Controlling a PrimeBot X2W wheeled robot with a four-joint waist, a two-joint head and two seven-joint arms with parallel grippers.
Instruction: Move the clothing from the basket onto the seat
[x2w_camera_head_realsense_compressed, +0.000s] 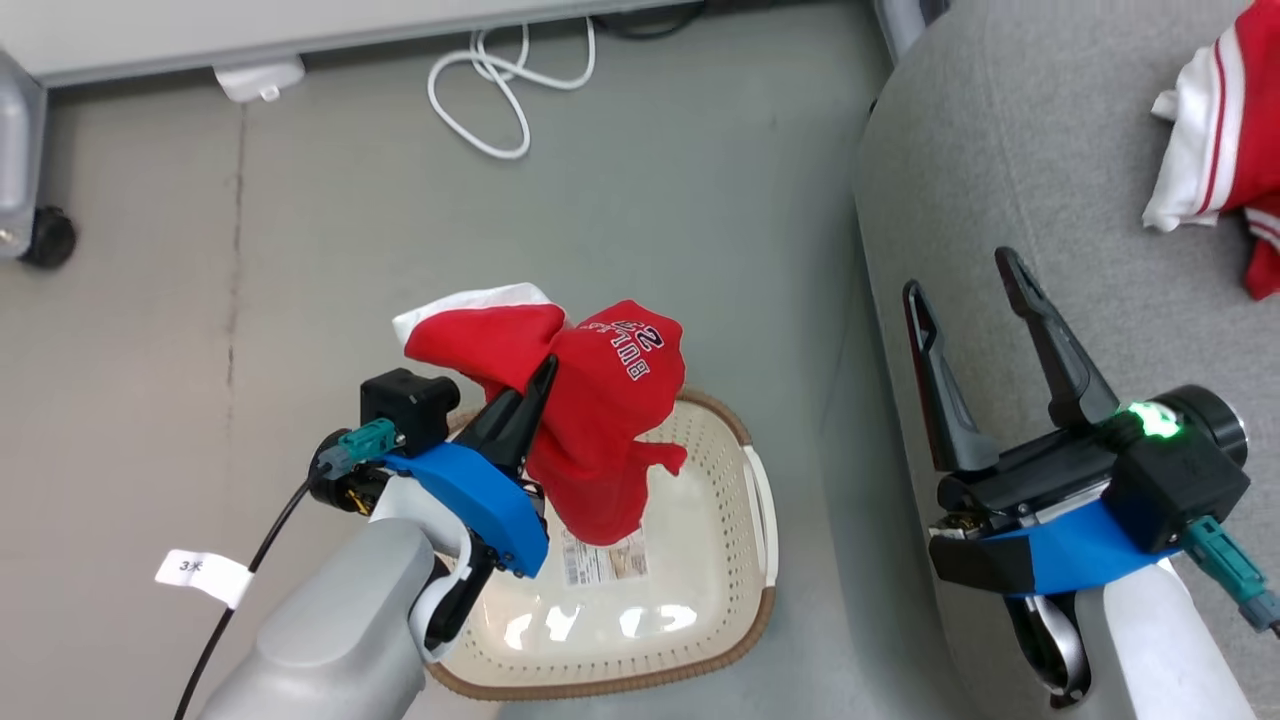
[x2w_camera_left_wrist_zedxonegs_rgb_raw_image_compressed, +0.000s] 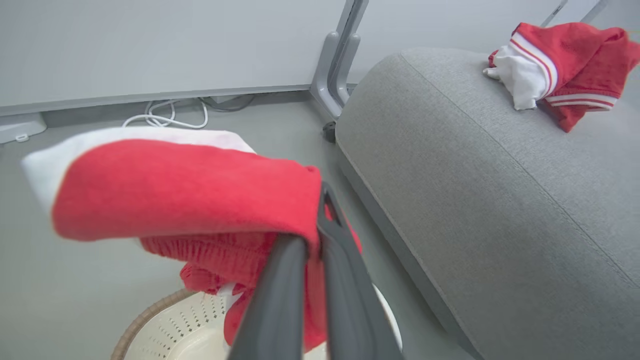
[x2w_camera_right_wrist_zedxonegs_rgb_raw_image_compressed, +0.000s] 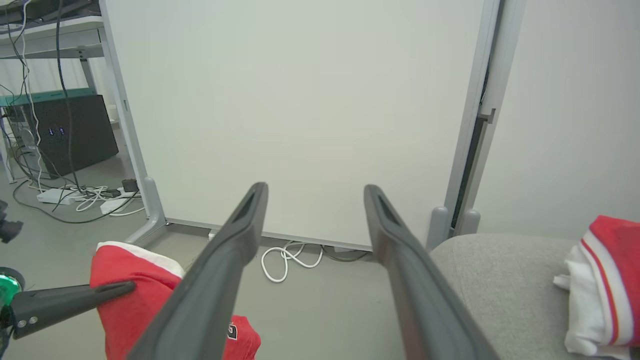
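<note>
Left fingers (x2w_camera_head_realsense_compressed: 520, 410) are clamped on one red garment (x2w_camera_head_realsense_compressed: 600, 400), held above the otherwise empty basket (x2w_camera_head_realsense_compressed: 715, 470). Right fingers (x2w_camera_head_realsense_compressed: 935, 360) stand wide apart, holding nothing, over the sofa (x2w_camera_head_realsense_compressed: 1000, 150). The other garment (x2w_camera_head_realsense_compressed: 1225, 150) lies far right on the sofa. Remaining: one transfer.

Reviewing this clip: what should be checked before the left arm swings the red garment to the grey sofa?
1. Left gripper shut on the red fabric garment with white lettering: ok.
2. Hem clear of the rim of the cream perforated plastic basket: cannot tell.
3. Basket bottom bare of other clothing: ok.
4. Free room on the grey woven-fabric sofa beside the red-and-white striped garment: ok.
5. Right gripper open, holding nothing: ok.
</note>
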